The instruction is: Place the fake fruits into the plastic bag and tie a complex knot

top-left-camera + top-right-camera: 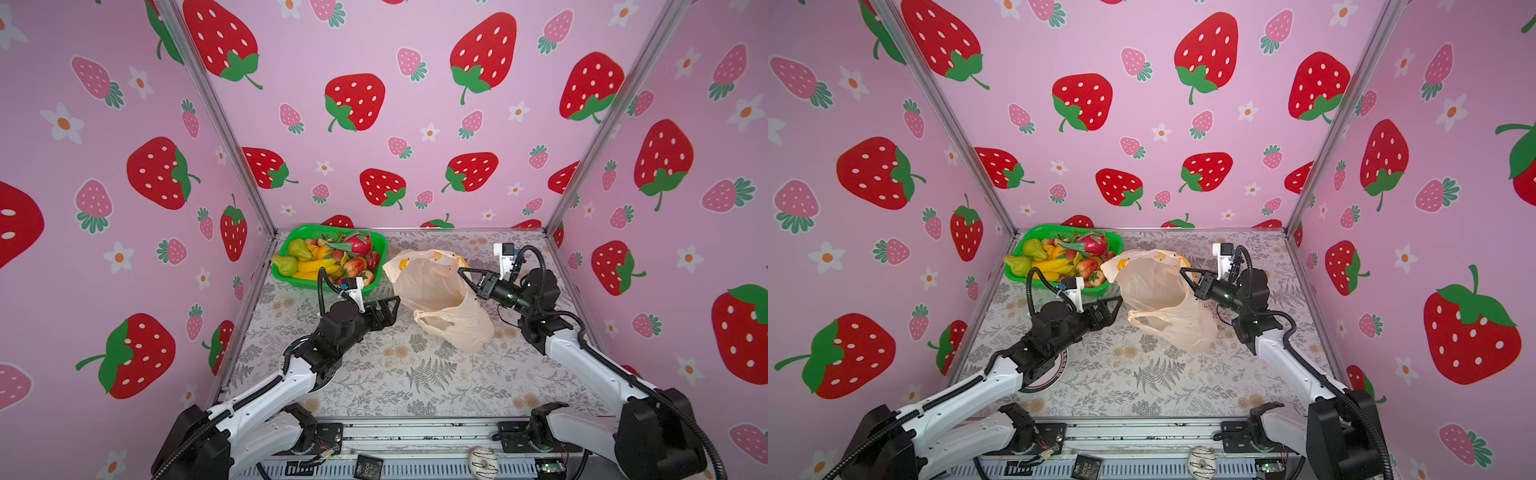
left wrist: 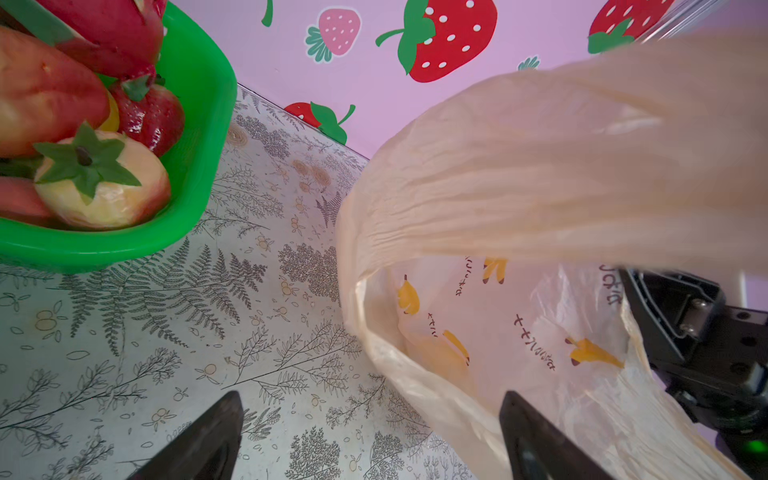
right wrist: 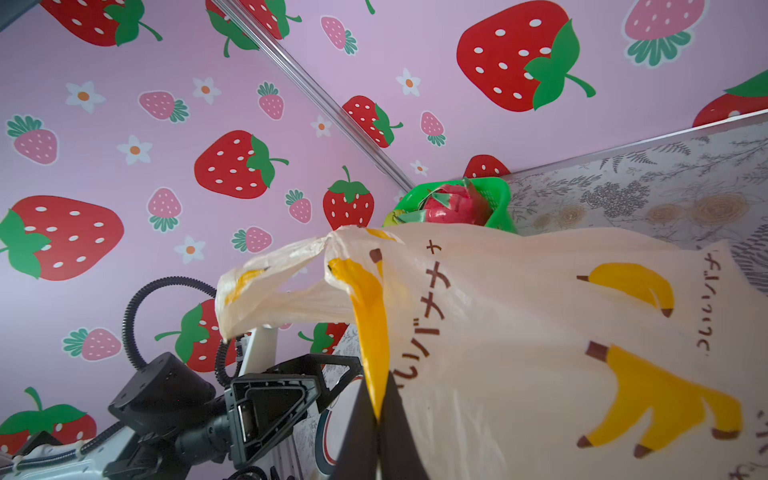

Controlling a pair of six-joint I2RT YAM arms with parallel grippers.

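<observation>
The fake fruits [image 1: 328, 259] [image 1: 1065, 259] are piled in a green basket [image 1: 316, 229] at the back left; an apple [image 2: 108, 187] and a dragon fruit [image 3: 453, 208] show close up. The peach plastic bag [image 1: 436, 291] [image 1: 1163, 291] [image 3: 540, 332] stands mid-table with its mouth gaping toward the left. My right gripper [image 1: 459, 271] [image 3: 378, 419] is shut on the bag's right rim, pinching a printed banana. My left gripper [image 1: 395, 311] [image 2: 371, 399] is open just left of the mouth, and the bag's near edge [image 2: 415, 374] is still beyond its fingertips. No knot is in view.
Pink strawberry-print walls close in the back and both sides. The floral table cover [image 1: 415, 374] stretches in front of the bag. A round disc [image 1: 1059, 365] lies under my left arm. A small white ring-shaped thing [image 1: 482, 461] sits on the front rail.
</observation>
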